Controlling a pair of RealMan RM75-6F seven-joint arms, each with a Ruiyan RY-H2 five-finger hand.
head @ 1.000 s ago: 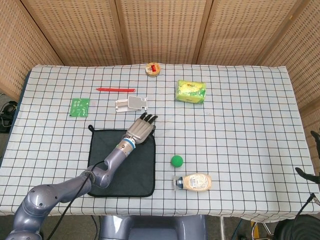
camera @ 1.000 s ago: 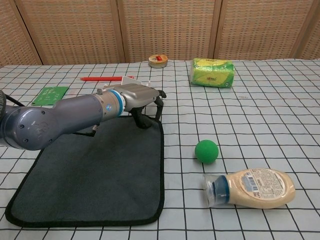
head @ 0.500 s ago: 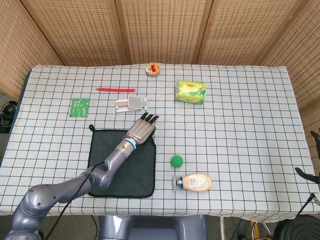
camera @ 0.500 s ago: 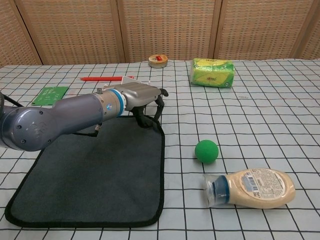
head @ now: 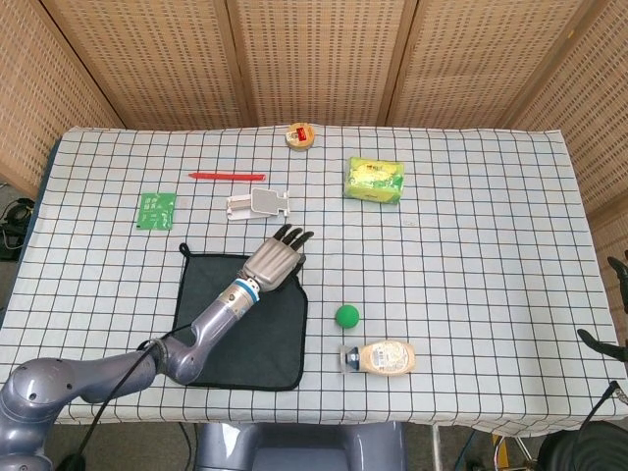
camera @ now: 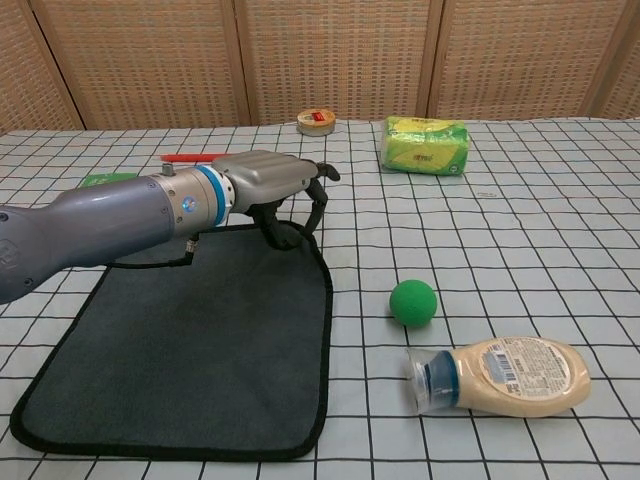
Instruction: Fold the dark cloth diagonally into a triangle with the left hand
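The left hand (head: 274, 261) reaches out from the 7 o'clock side of the table on a long grey arm and hovers over the far right corner of the dark cloth (head: 226, 334); in the chest view the left hand (camera: 272, 185) is palm down with its fingers (camera: 322, 194) curled toward the cloth's corner, but whether they actually pinch the fabric cannot be told. The dark cloth (camera: 190, 350) lies flat and unfolded at about 7 o'clock on the table (head: 471, 235), which wears a white covering ruled with a black grid. Behind the table stand woven brown screen panels (head: 314, 59). At 5 o'clock from the hand sits a green ball (head: 346, 315), and just past it a mayonnaise bottle (head: 381, 357) lies on its side. At 12 o'clock near the far edge is a small round tin (head: 300, 135), with a green-yellow packet (head: 376, 180) toward 1 o'clock. A red pen (head: 227, 176), a white flat gadget (head: 259, 203) and a green circuit board (head: 157, 210) lie toward 10 and 11 o'clock. The right hand is partly in sight at the right edge of the head view.
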